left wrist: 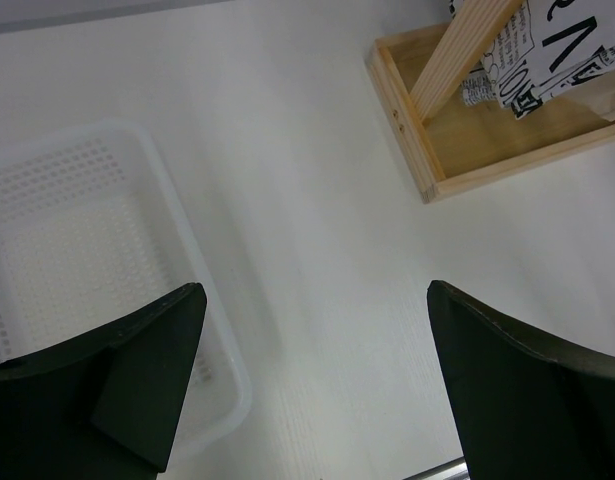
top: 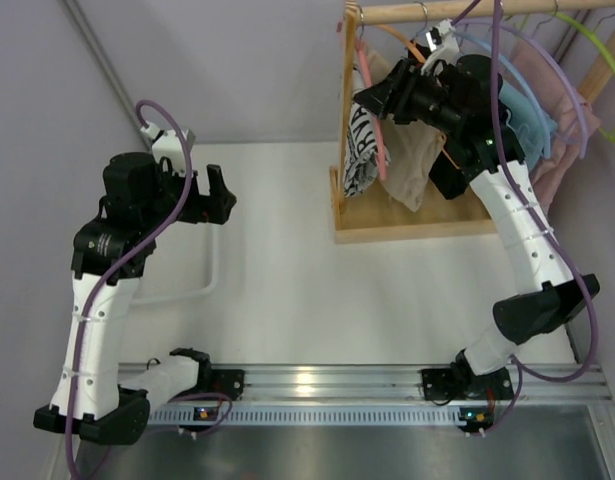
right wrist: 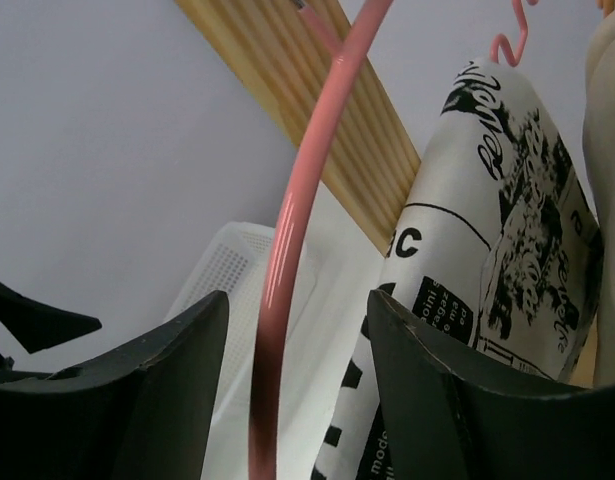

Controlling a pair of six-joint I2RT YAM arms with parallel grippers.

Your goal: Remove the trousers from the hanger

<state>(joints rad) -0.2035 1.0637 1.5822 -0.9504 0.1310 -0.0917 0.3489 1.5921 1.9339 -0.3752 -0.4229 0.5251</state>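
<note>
Two arms: my left one is high over the basket, my right one is up at the rack.
Left gripper: jaws wide apart, nothing in them, over the table.
Right gripper: jaws apart, with the hanger running between them. I cannot tell if it touches them.
Trousers: white with black print, hanging in the rack, just beside my right gripper.
Hanger: pink, next to the trousers.

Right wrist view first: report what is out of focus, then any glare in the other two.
Right wrist: the near pink hanger is soft, the printed fabric sharper. Top external: glare on the metal rail. Left wrist: the white basket washes out against the pale table.
</note>
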